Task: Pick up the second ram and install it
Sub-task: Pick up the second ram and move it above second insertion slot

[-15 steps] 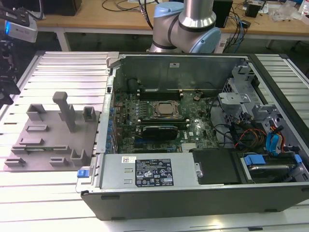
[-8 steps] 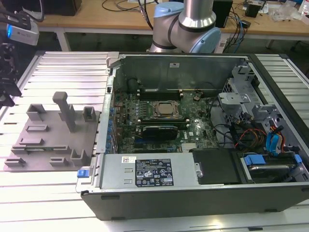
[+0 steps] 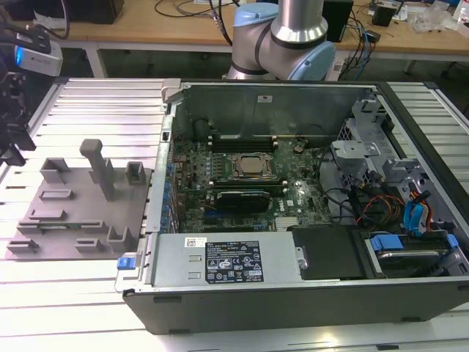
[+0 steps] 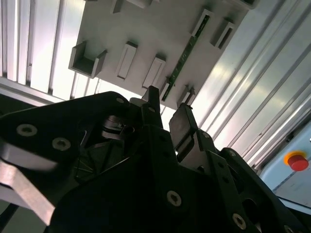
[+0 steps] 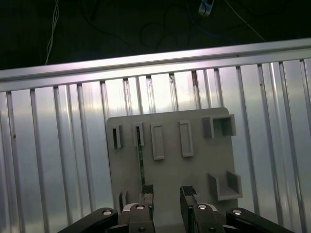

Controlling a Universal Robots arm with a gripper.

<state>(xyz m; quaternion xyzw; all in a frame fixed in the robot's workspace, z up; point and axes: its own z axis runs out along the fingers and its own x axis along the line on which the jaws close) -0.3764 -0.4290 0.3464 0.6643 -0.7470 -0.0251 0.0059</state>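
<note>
A robot gripper (image 5: 167,194) hovers over a grey holder tray (image 5: 194,121), its two dark fingers (image 5: 147,190) set a moderate gap apart and holding nothing; the wrist camera looks down at a slant. The second ram (image 5: 140,155), a slim green stick, stands on its long edge in narrow slots of the tray; the slots apparently keep it upright so that its flat faces are open to the pads. In the first wrist view the stick runs away from the tip of one finger and does not sit in the gap between the two; the second wrist view shows the same, with the stick's near end just beside that fingertip. Whether the finger touches the board or hangs above it cannot be told from these angles. The tray rests on a slatted table (image 5: 58,145); farther off, in the exterior view, an open computer case (image 3: 278,293) lies beside the tray with its motherboard (image 3: 242,183) exposed, and the arm (image 3: 293,29) rises behind it.
</note>
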